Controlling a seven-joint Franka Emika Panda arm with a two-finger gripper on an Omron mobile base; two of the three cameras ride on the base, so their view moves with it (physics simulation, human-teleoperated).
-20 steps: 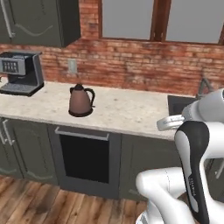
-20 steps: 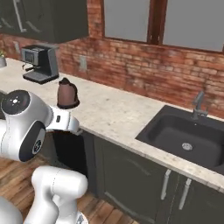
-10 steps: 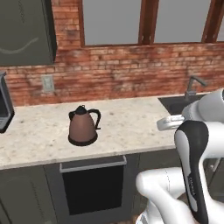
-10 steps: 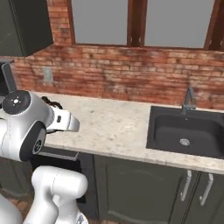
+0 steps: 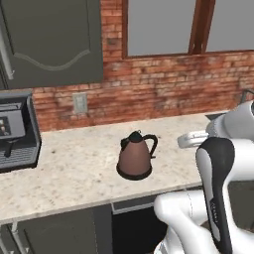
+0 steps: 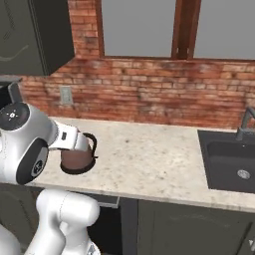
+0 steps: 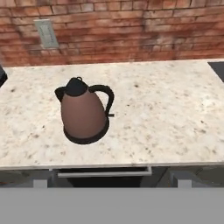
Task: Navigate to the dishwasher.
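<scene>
The dishwasher (image 5: 133,229) is the glossy black panel under the stone counter (image 5: 74,173), with a silver bar handle (image 5: 133,205) along its top edge. It sits straight ahead of me, below a brown kettle (image 5: 135,156). The right base view shows the dishwasher (image 6: 107,225) partly behind my white arm. In the hand view its handle (image 7: 103,173) runs just under the counter edge. My gripper (image 7: 109,183) hovers just short of the counter's front edge, open, with nothing between its wide-set fingertips (image 7: 40,183).
The kettle (image 7: 83,111) stands on the counter near its front edge. A coffee machine (image 5: 15,136) sits at the left, and a black sink (image 6: 231,162) with a tap at the right. Dark grey cabinets flank the dishwasher; a brick wall and window lie behind.
The whole picture has shifted and grown: the base has driven closer to the counter, and the kettle and dishwasher now lie straight ahead. The arm keeps its pose.
</scene>
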